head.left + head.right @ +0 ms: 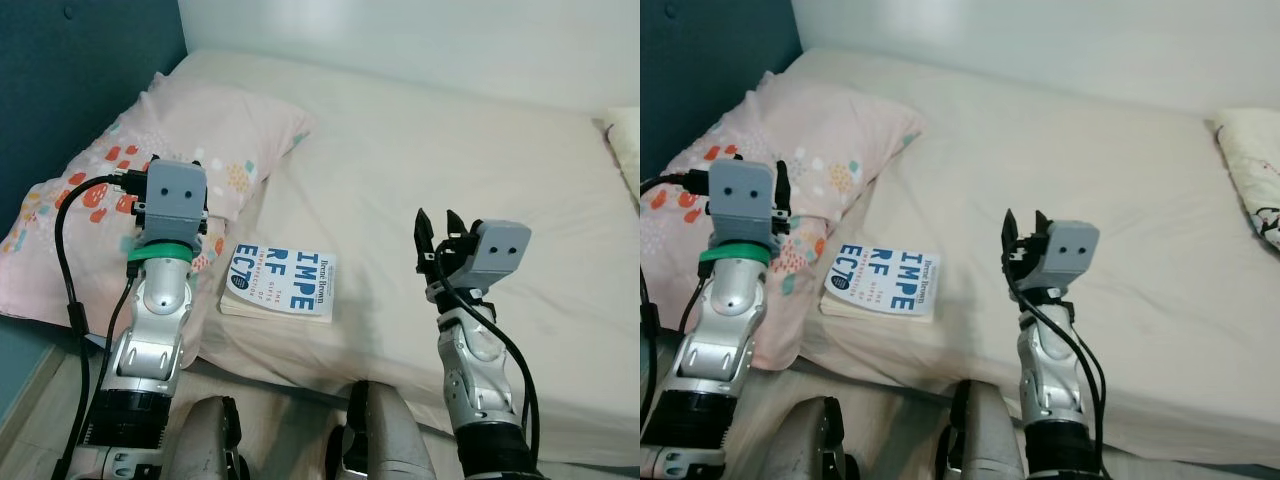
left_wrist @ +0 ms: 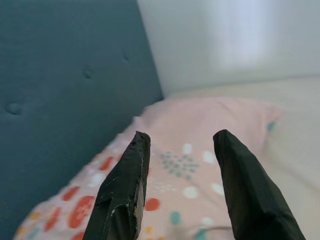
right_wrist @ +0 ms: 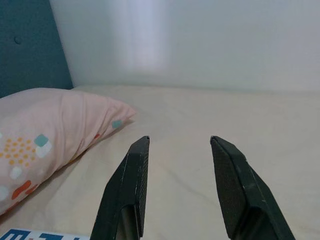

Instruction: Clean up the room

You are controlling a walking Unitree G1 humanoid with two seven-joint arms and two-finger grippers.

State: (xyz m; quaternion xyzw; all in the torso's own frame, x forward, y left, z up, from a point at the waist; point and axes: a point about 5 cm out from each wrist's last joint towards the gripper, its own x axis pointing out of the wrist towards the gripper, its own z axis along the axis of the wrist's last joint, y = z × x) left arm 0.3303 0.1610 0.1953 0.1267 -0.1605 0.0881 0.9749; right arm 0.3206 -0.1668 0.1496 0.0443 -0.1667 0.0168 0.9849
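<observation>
Paper and card made the one loose thing on the bed: a white-and-blue book (image 1: pixel 279 285) lay flat at the near edge of the beige mattress (image 1: pixel 480 160), its short bottom edge towards the pink patterned pillow (image 1: pixel 150 170). Clearing it looked like the step in hand. To do that well, one pincer would need to come down over the book's free short edge, the side away from the pillow, slip one finger under the cover, and close across the thickness rather than press on the flat face, which would only slide.

The right gripper (image 1: pixel 436 238) stood raised above the sheet, fingers pointing forward and slightly up, spread apart with nothing between them; the book lay to its left and a little nearer the robot. The left gripper (image 2: pixel 182 185) was held up over the pillow, its fingers likewise parted and empty, aimed toward the dark blue headboard (image 2: pixel 60 75); the book sat just to its right and below. Both forearms reached forward from the elbows, grippers nearly level.
</observation>
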